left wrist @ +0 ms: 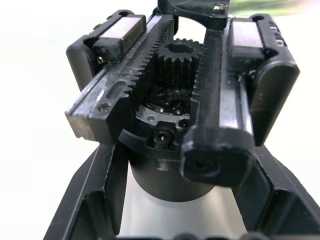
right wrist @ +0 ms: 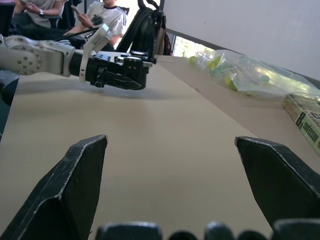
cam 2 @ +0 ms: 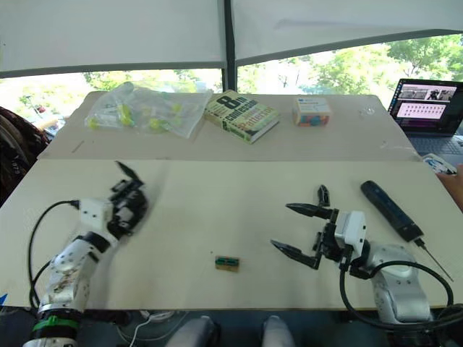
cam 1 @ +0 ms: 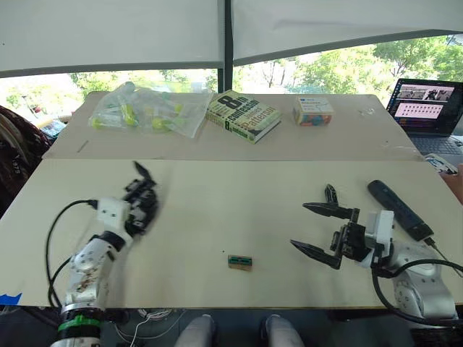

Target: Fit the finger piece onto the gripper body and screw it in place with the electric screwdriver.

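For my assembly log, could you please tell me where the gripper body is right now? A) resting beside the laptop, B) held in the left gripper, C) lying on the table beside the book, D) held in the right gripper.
B: the left gripper is shut on the gripper body, whose rack and gear sit between its fingers; the right gripper is open and empty.

The book (cam 1: 243, 115) lying on the far counter (cam 1: 347, 134) carries a large "8" on its cover, followed by what looks like "confession", with smaller lines beneath too small to read.
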Available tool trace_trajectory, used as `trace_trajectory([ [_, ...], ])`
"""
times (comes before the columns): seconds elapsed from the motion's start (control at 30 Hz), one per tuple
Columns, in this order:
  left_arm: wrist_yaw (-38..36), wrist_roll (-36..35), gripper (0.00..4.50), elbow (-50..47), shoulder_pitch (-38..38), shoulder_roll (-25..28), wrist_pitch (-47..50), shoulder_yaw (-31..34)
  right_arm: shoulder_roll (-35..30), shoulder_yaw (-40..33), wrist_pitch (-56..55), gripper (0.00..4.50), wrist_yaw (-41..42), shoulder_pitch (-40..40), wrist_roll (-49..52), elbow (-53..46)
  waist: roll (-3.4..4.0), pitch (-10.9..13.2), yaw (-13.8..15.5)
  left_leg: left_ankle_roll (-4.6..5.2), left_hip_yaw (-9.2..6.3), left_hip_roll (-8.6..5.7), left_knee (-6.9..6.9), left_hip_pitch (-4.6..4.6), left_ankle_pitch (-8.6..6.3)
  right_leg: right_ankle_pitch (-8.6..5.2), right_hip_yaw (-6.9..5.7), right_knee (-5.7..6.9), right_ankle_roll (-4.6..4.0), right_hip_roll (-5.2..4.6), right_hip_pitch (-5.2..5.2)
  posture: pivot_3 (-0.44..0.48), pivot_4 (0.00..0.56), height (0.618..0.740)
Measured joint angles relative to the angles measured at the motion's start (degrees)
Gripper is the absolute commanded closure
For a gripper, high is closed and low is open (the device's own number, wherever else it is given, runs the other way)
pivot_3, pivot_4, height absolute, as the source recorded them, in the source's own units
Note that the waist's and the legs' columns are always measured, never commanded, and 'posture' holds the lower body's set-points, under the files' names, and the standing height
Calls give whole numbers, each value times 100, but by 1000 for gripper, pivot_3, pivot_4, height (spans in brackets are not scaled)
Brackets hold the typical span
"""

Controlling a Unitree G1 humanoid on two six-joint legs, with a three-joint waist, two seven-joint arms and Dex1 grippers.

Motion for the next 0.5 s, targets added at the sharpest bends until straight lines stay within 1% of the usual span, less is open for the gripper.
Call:
trace_trajectory([
  [0.1,-41,15,2163,-782,17,-179,459,-554,-34,-142,-76,0,140,172,7,103,7,-1,-31,-1,3,3,-1,10,1,0,5,10,-1,7,2,0,150,740],
  [0.17,-16,59,2163,-951,-12,-339,678,-875,-62,-195,-106,0,202,309,20,121,8,-2,-66,-2,10,7,-5,21,1,3,23,15,-6,20,2,0,150,740],
  [0.23,83,243,2163,-901,-129,-531,855,-1173,-103,-254,-132,0,246,435,31,121,8,-1,-75,-3,10,7,-4,26,3,5,28,18,-8,25,3,0,150,740],
  [0.33,103,423,2163,-771,-199,-662,1016,-1497,-116,-312,-143,0,255,606,35,51,8,-1,-85,-3,16,7,-4,28,4,5,37,19,-8,30,1,0,150,740],
  [0.5,121,532,2163,-632,-169,-786,1072,-1678,-156,-434,-145,0,263,883,41,-71,8,-1,-51,-1,17,1,-3,26,4,8,41,14,-2,23,1,0,150,740],
])
